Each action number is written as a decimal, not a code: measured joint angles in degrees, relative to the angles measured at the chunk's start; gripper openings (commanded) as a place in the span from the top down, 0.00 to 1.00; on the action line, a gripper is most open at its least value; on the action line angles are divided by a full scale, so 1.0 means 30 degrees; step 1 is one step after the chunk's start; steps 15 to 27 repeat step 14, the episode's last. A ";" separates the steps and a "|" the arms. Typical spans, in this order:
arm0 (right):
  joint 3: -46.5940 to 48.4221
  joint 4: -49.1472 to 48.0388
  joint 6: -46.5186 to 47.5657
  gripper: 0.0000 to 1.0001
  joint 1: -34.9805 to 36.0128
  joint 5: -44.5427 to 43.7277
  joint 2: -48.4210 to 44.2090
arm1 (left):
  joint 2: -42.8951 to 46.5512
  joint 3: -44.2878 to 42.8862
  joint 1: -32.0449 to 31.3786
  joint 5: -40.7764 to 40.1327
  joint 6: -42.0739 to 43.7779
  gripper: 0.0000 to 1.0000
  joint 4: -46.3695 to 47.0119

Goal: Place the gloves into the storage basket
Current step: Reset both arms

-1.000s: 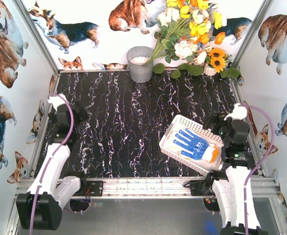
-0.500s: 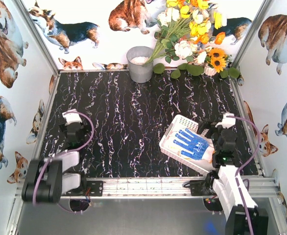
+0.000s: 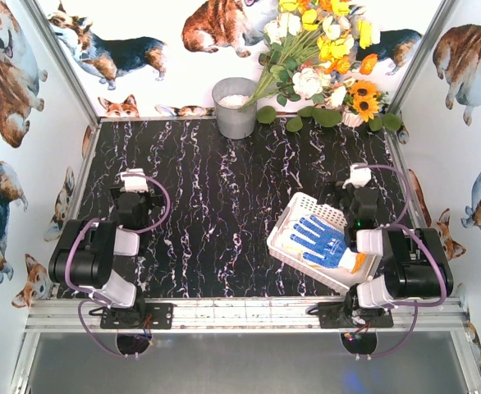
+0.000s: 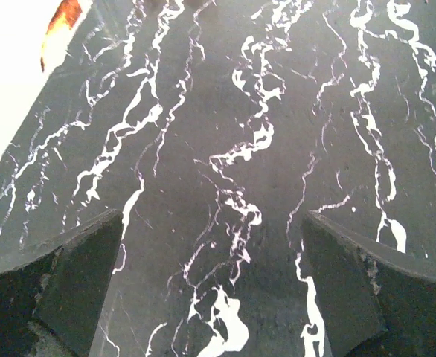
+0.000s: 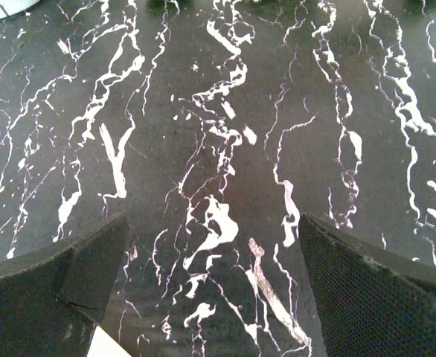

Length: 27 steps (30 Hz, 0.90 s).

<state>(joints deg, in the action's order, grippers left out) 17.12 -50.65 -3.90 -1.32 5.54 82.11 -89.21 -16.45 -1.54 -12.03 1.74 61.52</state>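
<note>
The white storage basket point(image 3: 302, 205) stands on the black marbled table at the right front. Gloves lie stacked in it, and a blue-dotted glove point(image 3: 322, 240) with an orange cuff lies on top. No glove shows on the table outside the basket. My right gripper point(image 3: 359, 179) is just behind the basket's far right corner, open and empty; in the right wrist view point(image 5: 213, 219) only table shows between the jaws. My left gripper point(image 3: 134, 182) is at the left of the table, open and empty, over bare table in the left wrist view point(image 4: 212, 217).
A grey metal bucket point(image 3: 235, 107) stands at the back centre, with a bouquet of flowers point(image 3: 322, 49) to its right. Corgi-printed walls close in the left, right and back. A white corner point(image 5: 103, 346) shows at the bottom of the right wrist view.
Both arms have folded back down over their bases. The left gripper moved right and the right gripper moved left and away from me. The basket and gloves have not moved.
</note>
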 measured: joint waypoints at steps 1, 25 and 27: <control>0.0532 0.0758 0.0219 0.00 0.0073 -0.0029 0.0080 | 0.0000 -0.0182 0.0000 -0.0168 0.0007 0.01 0.0073; 0.0721 0.0809 0.0539 0.00 0.0175 -0.0299 0.0328 | 0.0000 -0.0306 0.0000 -0.0780 -0.0029 0.00 0.0095; 0.0721 0.0809 0.0539 0.00 0.0175 -0.0299 0.0328 | 0.0000 -0.0306 0.0000 -0.0780 -0.0029 0.00 0.0095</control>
